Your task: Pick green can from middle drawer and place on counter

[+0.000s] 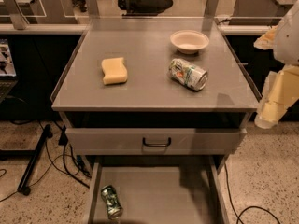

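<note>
Status: green can is in the open drawer, lying on its side at the front-left of the floor, just beside the left wall, long axis roughly front to back, one shiny silver end toward the near edge of the view. The drawer floor is flat grey metal, with shadow across its back right part. Directly above sits a drawer front with a black bar handle at its middle, and there is a dark gap between that front and the table. On the table: yellow sponge left of centre, white bowl upright at the back right, and a white can on its side just in front of the bowl, lying diagonally, silver end facing front-right. The three are apart from each other, none touching. My pincer is at the far right of the view, outside the table's right rim and about level with its front corner (the arm there is pale and partly cut off by the frame edge). The pincer is released. It is well apart from the green can, higher and to the right of the drawer. Black cables trail over the speckled floor left of the drawer.
</note>
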### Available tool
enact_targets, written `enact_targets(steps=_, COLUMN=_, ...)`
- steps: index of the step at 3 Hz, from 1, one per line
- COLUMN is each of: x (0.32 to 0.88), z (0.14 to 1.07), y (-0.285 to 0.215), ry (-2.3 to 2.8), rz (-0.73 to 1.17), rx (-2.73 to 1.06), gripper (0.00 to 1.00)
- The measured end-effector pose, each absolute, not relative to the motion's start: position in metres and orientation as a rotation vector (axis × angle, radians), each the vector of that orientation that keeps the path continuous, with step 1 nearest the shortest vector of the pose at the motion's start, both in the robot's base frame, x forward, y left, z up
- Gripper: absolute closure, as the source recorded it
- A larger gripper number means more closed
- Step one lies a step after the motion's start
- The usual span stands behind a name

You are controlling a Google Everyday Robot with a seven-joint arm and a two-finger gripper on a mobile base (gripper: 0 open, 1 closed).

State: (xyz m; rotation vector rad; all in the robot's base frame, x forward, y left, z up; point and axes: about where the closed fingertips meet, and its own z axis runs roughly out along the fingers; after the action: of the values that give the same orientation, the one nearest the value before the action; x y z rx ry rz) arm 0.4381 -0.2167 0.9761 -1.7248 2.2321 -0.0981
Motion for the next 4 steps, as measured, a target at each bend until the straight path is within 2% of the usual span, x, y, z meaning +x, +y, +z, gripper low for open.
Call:
enact_targets(steps=2, x=0.437, z=0.974, y=-0.219, ry=2.234, rz=-0.083, rx=-1.659, gripper=0.00)
enact_targets(steps=4, x=0.415, z=0.957, y=-0.252, ry=2.386, rz=0.047, rx=-1.366, gripper=0.00)
